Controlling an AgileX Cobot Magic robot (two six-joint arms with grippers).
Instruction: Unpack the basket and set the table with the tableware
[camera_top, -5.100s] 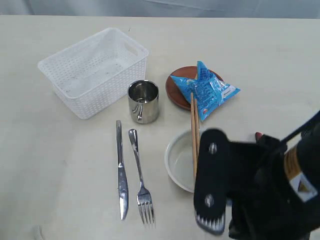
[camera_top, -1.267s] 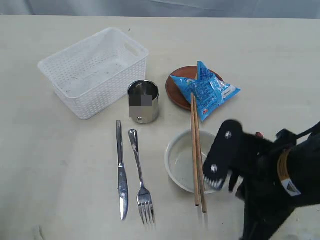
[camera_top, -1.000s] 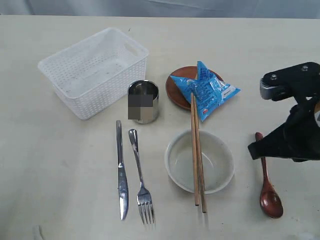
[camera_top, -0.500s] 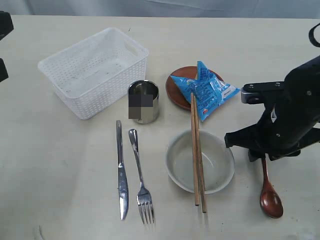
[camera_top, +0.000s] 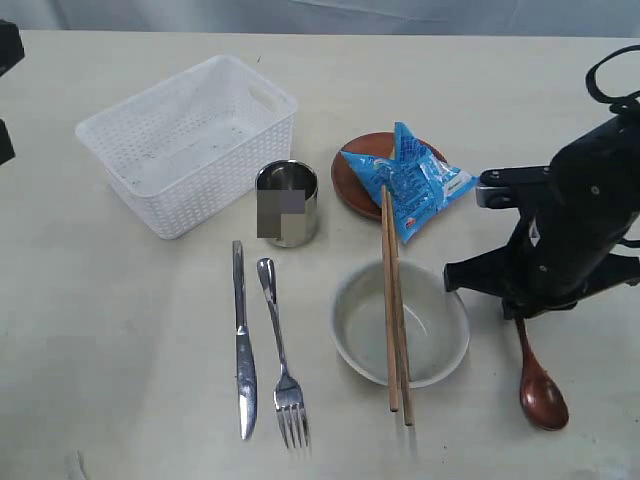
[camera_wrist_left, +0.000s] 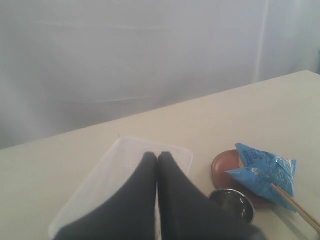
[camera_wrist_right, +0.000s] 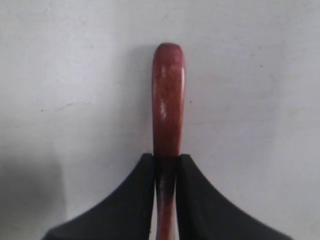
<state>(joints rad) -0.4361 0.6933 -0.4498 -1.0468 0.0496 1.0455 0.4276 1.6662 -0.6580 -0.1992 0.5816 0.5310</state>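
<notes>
Pinching the wooden spoon (camera_wrist_right: 168, 90) is the right pincer (camera_wrist_right: 166, 158); left pincer (camera_wrist_left: 157, 156) shut; blue packet (camera_top: 415, 180) unreadable.

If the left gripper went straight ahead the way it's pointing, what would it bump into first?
Most likely the white basket. The left gripper, jaws shut, has its tips lined up with the basket's open inside, and nothing shows in between. How far off the basket is, the wrist view can't tell.

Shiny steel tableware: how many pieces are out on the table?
3. The steel knife and steel fork lie side by side beside the off-white bowl; the small steel cup stands between the white plastic basket and the round brown plate. None seem hidden.
</notes>
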